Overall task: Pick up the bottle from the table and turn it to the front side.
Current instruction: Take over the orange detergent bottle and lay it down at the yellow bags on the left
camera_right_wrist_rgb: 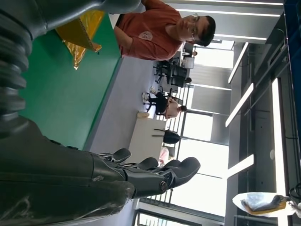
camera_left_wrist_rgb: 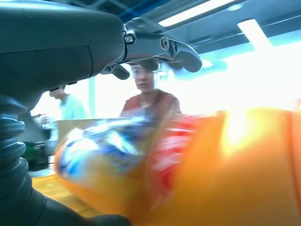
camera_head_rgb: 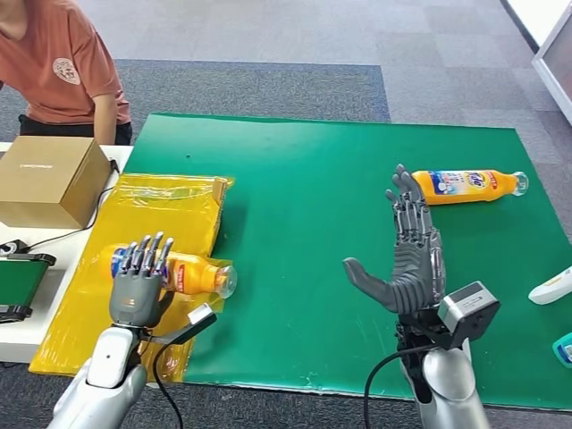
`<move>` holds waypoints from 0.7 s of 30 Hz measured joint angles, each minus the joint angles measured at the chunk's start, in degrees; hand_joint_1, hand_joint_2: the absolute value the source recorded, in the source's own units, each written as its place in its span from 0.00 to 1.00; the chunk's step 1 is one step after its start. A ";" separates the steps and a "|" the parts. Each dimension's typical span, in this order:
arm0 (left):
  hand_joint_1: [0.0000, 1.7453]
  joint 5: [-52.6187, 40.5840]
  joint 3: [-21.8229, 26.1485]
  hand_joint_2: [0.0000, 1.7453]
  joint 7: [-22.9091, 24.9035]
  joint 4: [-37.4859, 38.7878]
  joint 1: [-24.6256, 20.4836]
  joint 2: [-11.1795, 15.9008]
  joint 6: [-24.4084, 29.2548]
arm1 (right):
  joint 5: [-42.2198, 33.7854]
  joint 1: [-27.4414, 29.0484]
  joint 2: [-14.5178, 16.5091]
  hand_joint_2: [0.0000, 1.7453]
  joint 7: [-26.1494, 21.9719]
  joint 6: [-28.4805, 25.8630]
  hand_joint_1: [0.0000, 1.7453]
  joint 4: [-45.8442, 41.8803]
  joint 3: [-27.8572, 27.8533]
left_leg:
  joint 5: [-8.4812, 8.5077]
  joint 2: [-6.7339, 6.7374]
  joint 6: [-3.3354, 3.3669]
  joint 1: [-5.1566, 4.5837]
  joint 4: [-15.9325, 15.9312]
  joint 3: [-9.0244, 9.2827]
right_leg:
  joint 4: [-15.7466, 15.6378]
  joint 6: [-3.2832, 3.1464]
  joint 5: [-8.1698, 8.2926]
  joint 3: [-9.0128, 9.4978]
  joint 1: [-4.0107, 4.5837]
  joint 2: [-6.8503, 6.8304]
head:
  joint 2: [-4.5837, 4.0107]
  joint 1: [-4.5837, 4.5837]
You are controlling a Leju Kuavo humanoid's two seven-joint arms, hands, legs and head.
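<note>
Green mat (camera_head_rgb: pixel 304 223) over table, grey carpet (camera_head_rgb: pixel 270 45) beyond, left hand (camera_head_rgb: pixel 138 281) open at bottle (camera_head_rgb: pixel 196 273) over yellow bag (camera_head_rgb: pixel 155 210), right hand (camera_head_rgb: pixel 407 259) spread, holding nothing, second bottle (camera_head_rgb: pixel 466 185) lay behind it, person (camera_head_rgb: pixel 61 67) beside cardboard box (camera_head_rgb: pixel 50 179).

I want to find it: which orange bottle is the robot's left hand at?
The bottle over the yellow bag, at the left hand. The other bottle lies untouched on the green mat.
</note>
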 joint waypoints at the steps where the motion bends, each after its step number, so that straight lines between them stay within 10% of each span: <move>1: 0.00 0.31 -0.14 1.00 -0.61 0.00 0.06 0.16 0.00 | 0.08 0.07 -0.06 1.00 -0.07 0.01 0.00 -0.16 0.05 | 0.00 0.00 0.00 0.00 0.00 0.00 | 0.00 0.00 0.00 0.00 0.00 0.00 | 0.00 0.00; 16: 0.00 4.53 -0.90 1.00 -3.91 -3.29 2.90 0.84 0.03 | 0.96 0.75 -0.44 1.00 -0.29 0.27 0.00 -1.33 0.75 | -0.01 0.00 0.00 0.00 0.00 0.00 | 0.00 0.01 -0.01 -0.01 0.00 -0.01 | -0.01 0.00; 21: 0.00 18.36 -3.11 1.00 -9.52 -12.88 6.64 0.55 -1.88 | 3.13 2.23 -0.45 1.00 -0.24 -0.22 0.00 -2.65 0.79 | -0.03 0.00 0.02 0.00 0.00 -0.01 | 0.00 0.02 -0.02 -0.03 -0.01 0.00 | -0.01 -0.01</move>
